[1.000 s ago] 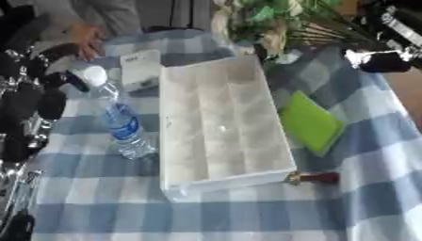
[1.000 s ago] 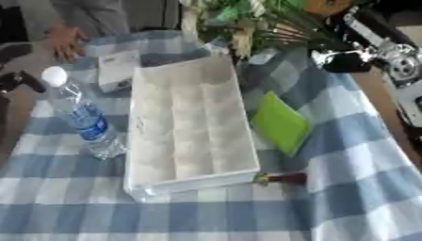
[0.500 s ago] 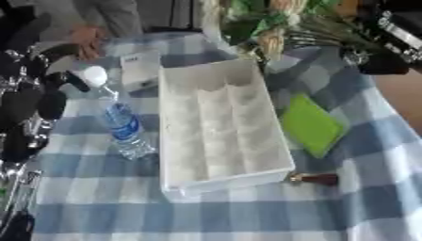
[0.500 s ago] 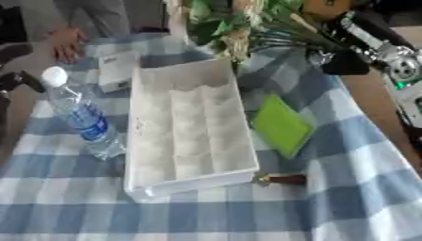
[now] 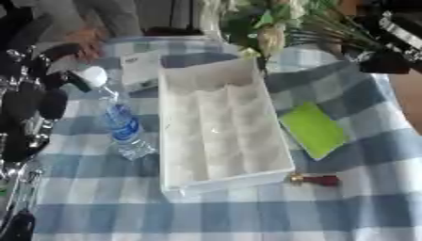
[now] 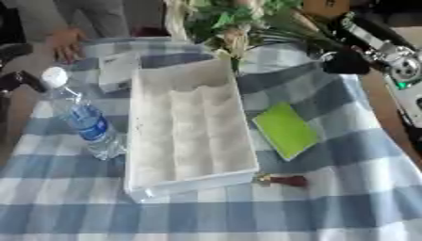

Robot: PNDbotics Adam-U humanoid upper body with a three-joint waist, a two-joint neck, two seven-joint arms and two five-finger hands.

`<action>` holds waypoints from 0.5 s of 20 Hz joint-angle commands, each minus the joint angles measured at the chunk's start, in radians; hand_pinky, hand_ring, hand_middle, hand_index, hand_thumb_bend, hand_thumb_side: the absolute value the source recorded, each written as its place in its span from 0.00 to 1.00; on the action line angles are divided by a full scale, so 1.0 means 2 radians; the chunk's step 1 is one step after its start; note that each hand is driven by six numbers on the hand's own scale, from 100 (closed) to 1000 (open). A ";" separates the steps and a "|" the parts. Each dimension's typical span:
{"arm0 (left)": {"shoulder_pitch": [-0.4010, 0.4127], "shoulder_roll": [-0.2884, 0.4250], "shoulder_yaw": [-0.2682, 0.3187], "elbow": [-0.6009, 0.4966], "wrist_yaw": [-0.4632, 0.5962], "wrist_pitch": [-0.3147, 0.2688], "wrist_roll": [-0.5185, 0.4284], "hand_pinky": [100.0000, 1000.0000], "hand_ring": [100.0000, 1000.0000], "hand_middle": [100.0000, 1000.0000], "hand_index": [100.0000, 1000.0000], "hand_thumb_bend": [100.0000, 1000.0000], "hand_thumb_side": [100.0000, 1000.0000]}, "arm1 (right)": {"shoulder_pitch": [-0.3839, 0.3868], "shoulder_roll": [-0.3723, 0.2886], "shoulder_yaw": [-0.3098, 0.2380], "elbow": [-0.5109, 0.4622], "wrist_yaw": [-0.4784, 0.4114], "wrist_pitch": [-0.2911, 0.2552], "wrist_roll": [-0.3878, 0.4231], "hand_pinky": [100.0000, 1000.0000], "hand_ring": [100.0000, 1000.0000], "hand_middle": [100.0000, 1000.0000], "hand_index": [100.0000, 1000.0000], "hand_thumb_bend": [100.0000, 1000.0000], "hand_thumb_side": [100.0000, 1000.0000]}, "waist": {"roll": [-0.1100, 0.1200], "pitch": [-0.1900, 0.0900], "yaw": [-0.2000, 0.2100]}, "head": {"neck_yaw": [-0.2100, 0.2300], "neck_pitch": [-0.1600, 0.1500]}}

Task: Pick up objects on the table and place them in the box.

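A white compartmented box (image 5: 216, 165) lies lengthwise in the middle of the checked cloth. To its left stands a clear water bottle (image 5: 122, 123) with a blue label and white cap. A green flat pad (image 5: 314, 129) lies to the box's right. A small red piece with a gold end (image 5: 315, 180) lies by the box's near right corner. A small white carton (image 5: 140, 68) sits at the far left. A bunch of flowers (image 6: 227, 26) hangs over the box's far end, its stems running to my right hand (image 6: 346, 62), which looks shut on them. My left hand (image 5: 37, 101) shows dark at the left edge beside the bottle.
The blue-and-white checked table (image 5: 247, 212) fills the view. My right arm (image 6: 387, 52) crosses the upper right corner. My left arm's black and silver parts (image 5: 16, 188) line the left edge.
The flower bunch has stayed about where it was over the box's far end. The view has stayed the same. Bottle and red piece stay where they were; the pad has shifted a little and lies flatter.
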 commanded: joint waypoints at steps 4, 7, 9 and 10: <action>-0.002 0.008 0.000 -0.011 0.003 0.000 -0.002 0.42 0.80 0.97 0.94 0.51 0.36 | -0.010 -0.015 -0.004 -0.017 -0.013 0.000 -0.003 0.00 0.17 0.27 0.41 0.00 0.48 | -0.001 -0.009 0.000 | 0.001 0.002; -0.002 0.008 0.000 -0.011 0.003 0.000 -0.002 0.42 0.80 0.97 0.94 0.51 0.36 | -0.011 -0.015 -0.005 -0.021 -0.020 0.001 -0.009 0.00 0.16 0.25 0.40 0.00 0.49 | -0.001 -0.009 0.000 | 0.001 0.002; -0.002 0.008 0.000 -0.011 0.003 0.000 -0.002 0.42 0.80 0.97 0.94 0.51 0.36 | -0.011 -0.016 -0.006 -0.023 -0.024 0.002 -0.012 0.00 0.16 0.25 0.39 0.00 0.49 | -0.001 -0.009 0.000 | 0.001 0.002; -0.002 0.008 0.000 -0.011 0.003 0.000 -0.002 0.42 0.80 0.97 0.94 0.50 0.36 | -0.011 -0.016 -0.006 -0.024 -0.026 0.003 -0.014 0.00 0.15 0.25 0.39 0.00 0.48 | -0.001 -0.009 0.000 | 0.001 0.002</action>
